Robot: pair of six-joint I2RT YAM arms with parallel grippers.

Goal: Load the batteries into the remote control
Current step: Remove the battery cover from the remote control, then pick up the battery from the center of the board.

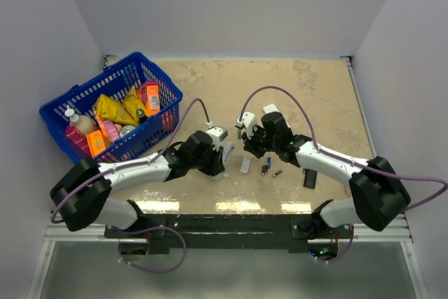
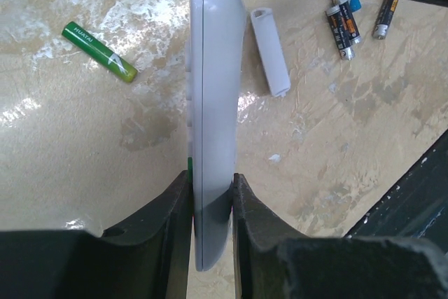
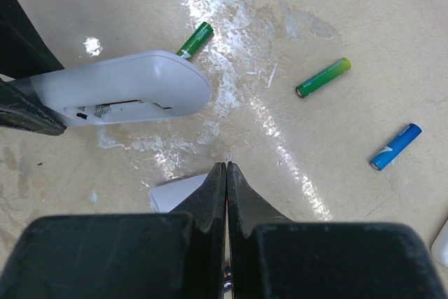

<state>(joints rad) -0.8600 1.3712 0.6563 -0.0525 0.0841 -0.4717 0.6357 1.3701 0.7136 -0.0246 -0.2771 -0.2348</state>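
Note:
My left gripper [image 2: 211, 181] is shut on the slim white remote control [image 2: 210, 89] and holds it on edge above the table; it also shows in the top view [image 1: 227, 153]. In the right wrist view the remote [image 3: 119, 89] shows its open battery bay. Its white cover [image 2: 270, 50] lies beside it. My right gripper [image 3: 226, 166] is shut and empty, just right of the remote, over the cover [image 3: 171, 194]. Two green batteries [image 3: 323, 77] [image 3: 194, 38] and a blue battery [image 3: 395, 146] lie loose. Dark batteries [image 2: 343, 26] lie right of the cover.
A blue basket [image 1: 59, 106] full of bottles and packets stands at the far left. A black remote [image 1: 309, 178] lies near the front edge, right of the batteries [image 1: 266, 167]. The right arm [image 1: 329, 162] stretches across the front right.

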